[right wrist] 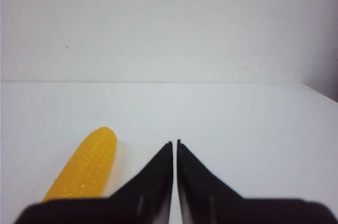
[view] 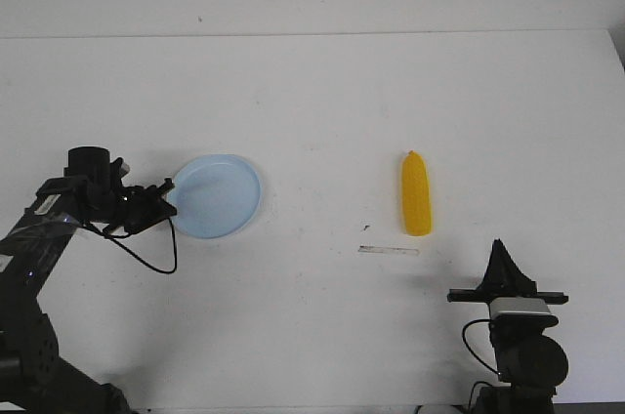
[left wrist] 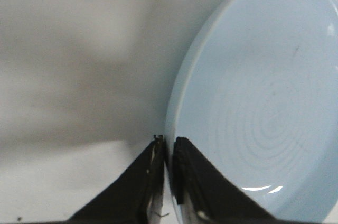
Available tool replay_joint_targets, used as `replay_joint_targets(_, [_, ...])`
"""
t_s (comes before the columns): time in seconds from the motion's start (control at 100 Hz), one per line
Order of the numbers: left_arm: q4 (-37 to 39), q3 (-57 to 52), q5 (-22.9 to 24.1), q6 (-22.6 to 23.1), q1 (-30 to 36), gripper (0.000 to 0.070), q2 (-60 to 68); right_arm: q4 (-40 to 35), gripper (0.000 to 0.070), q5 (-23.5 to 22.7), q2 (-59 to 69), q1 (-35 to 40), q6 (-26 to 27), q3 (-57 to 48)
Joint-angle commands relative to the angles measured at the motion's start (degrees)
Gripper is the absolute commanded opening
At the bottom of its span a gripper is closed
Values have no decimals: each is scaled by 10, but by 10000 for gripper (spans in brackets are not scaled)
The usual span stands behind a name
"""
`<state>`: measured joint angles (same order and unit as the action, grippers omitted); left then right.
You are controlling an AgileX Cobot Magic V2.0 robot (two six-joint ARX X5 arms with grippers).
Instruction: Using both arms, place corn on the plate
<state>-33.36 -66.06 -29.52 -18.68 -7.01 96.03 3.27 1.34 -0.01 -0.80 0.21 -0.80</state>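
Yellow corn cob [view: 416, 194] lies flat on the white bench [view: 322, 102], right of centre, long axis running away from the robot, tapered tip at the far end. In the right wrist view its near end is cut off by the pincer body. Pale blue plate [view: 217, 195] sits well apart to the left. Left pincer [left wrist: 169, 147] is clamped on the plate's rim, left side. Right pincer [right wrist: 175, 150] is closed on nothing, near the corn, not touching. A short pale strip [view: 388, 251] lies just short of the corn.
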Motion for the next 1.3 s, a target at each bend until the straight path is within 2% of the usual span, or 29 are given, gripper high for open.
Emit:
replay_joint_targets(0.0, [0, -17, -7, -11, 17, 0, -13, 6, 15, 2, 1, 0, -3, 1])
replay_joint_targets(0.19, [38, -21, 2, -53, 107, 1, -21, 6, 14, 2, 1, 0, -3, 1])
replay_joint_targets(0.39, [76, -21, 74, -105, 229, 1, -13, 6, 15, 2, 1, 0, -3, 1])
replay_joint_targets(0.52, [87, -21, 82, -108, 275, 1, -6, 6, 15, 2, 1, 0, -3, 1])
replay_joint_targets(0.88, [95, -21, 96, -119, 296, 9, 21, 6, 15, 2, 1, 0, -3, 1])
replay_joint_targets(0.91, [96, -21, 96, -119, 298, 32, 21, 6, 15, 2, 1, 0, -3, 1])
replay_joint_targets(1.0, [97, -21, 96, -118, 299, 173, 20, 6, 15, 2, 1, 0, -3, 1])
replay_joint_targets(1.04, [97, -21, 96, -118, 299, 212, 18, 6, 15, 2, 1, 0, -3, 1])
replay_joint_targets(1.19, [99, -21, 97, -117, 292, 216, -6, 6, 15, 2, 1, 0, -3, 1])
replay_joint_targets(1.29, [110, -21, 107, -96, 282, 199, -40, 6, 15, 2, 1, 0, -3, 1])
